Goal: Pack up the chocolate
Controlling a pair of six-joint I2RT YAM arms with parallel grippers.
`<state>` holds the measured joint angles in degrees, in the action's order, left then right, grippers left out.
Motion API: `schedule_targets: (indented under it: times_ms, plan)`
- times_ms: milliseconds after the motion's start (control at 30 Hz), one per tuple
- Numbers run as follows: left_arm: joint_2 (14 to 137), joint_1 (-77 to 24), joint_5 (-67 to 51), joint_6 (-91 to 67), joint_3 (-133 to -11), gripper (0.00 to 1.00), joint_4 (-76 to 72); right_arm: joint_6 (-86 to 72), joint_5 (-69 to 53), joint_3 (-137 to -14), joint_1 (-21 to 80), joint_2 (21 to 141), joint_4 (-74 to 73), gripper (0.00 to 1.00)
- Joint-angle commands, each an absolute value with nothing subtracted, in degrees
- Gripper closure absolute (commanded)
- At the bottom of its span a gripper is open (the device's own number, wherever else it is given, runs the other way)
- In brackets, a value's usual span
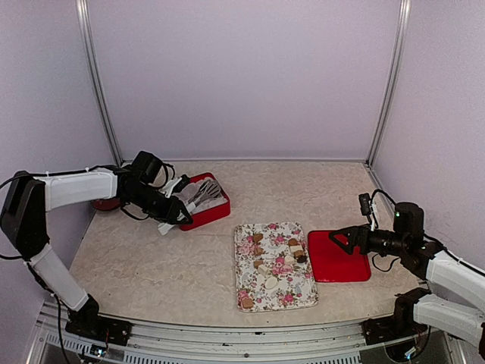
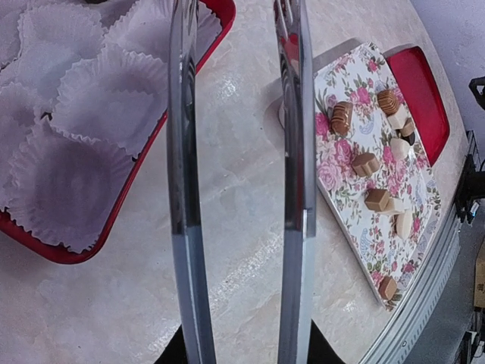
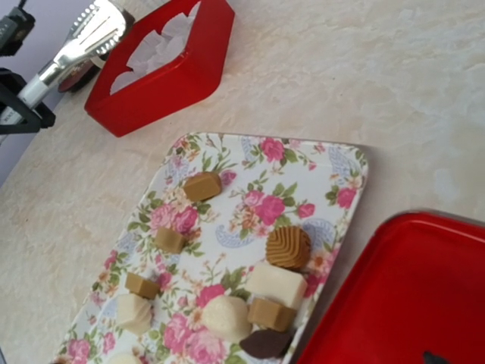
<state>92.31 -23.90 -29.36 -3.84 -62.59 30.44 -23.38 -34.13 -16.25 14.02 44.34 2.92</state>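
Several chocolate pieces, tan, cream-white and dark brown, lie on the floral tray, also in the wrist views. The red box holds white crinkled liners that look empty. My left gripper is shut on metal tongs. Its two arms stand apart over the table beside the box, with nothing between them. My right gripper hovers open over the red lid, beside the tray. Its fingers barely show in its own wrist view.
A dark red round object sits behind the left arm near the left wall. The red lid lies flat right of the tray. The metal table edge runs close along the tray's near side.
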Motion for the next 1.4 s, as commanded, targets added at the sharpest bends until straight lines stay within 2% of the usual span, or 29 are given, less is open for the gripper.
schedule_targets:
  times_ms: [0, 767, 1100, 1367]
  plan:
    - [93.94, -23.64, -31.73, -4.40, -62.16, 0.74, 28.91, -23.14, -34.71, -17.14, 13.01, 44.04, 4.26, 0.00]
    - [99.43, -24.16, -29.94, -4.66, -65.78, 0.71, 29.08, -22.76, -34.45, -16.34, 13.08, 43.86, 4.24, 0.00]
    - [100.63, -24.66, -29.93, -4.19, -67.02, 0.62, 29.19, -22.79, -34.19, -16.35, 13.02, 43.95, 4.18, 0.00]
    - [100.02, -24.95, -29.82, -4.38, -67.07, 0.61, 28.53, -22.78, -34.32, -16.29, 13.02, 44.12, 4.37, 0.00]
